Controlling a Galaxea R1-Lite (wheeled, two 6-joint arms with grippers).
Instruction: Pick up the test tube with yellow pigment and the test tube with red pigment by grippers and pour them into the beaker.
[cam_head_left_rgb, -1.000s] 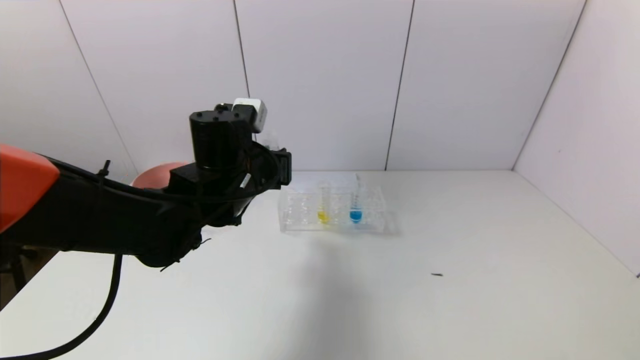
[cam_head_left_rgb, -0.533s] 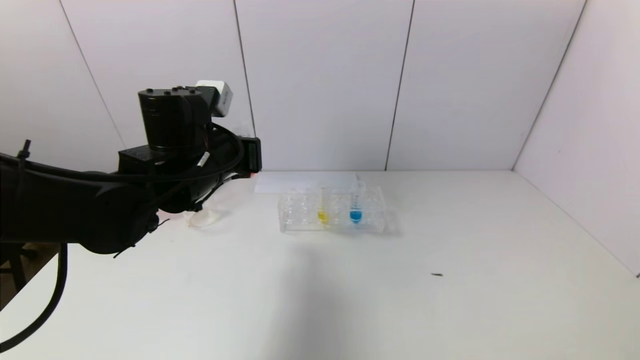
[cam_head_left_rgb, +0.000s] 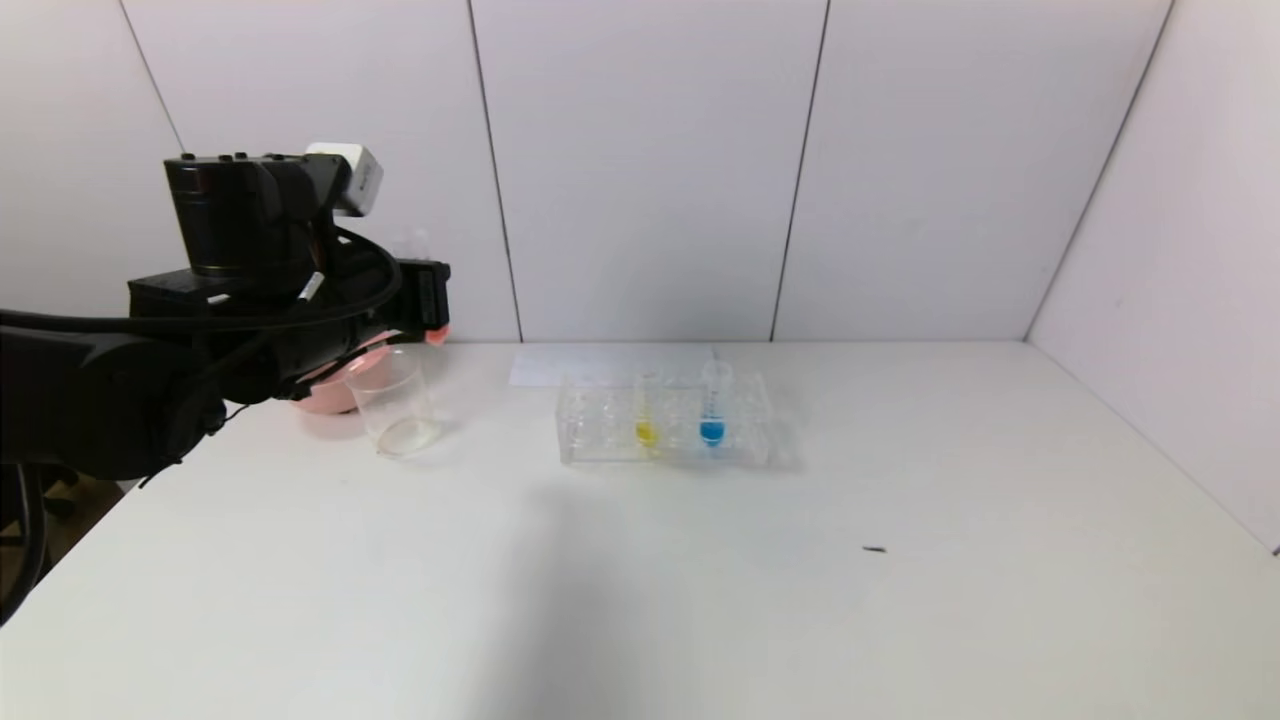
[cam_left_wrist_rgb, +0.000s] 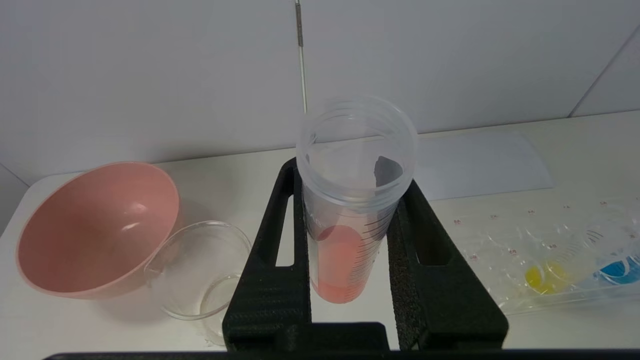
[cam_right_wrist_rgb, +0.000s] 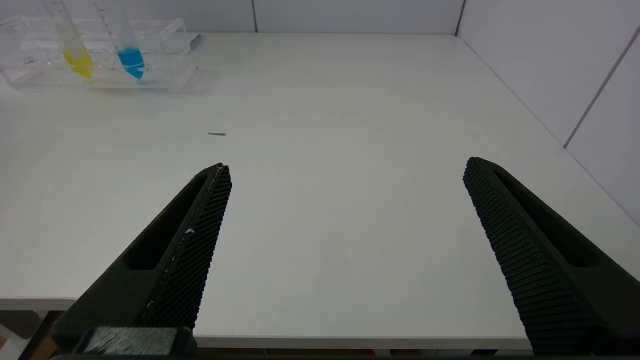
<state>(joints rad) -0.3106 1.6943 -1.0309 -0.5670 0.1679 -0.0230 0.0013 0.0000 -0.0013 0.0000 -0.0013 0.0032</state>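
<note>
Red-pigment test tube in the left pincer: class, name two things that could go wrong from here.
1. The left pincer holds the red-pigment test tube near, not over, the beaker; tipping now could spill red onto the table.
2. The pink bowl touches the beaker, so the pour might land in it.

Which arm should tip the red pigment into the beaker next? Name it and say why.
Left. The left gripper is shut on the test tube with red pigment, up beside the beaker. The right gripper is open, holds nothing, and sits at the table's near edge.
</note>
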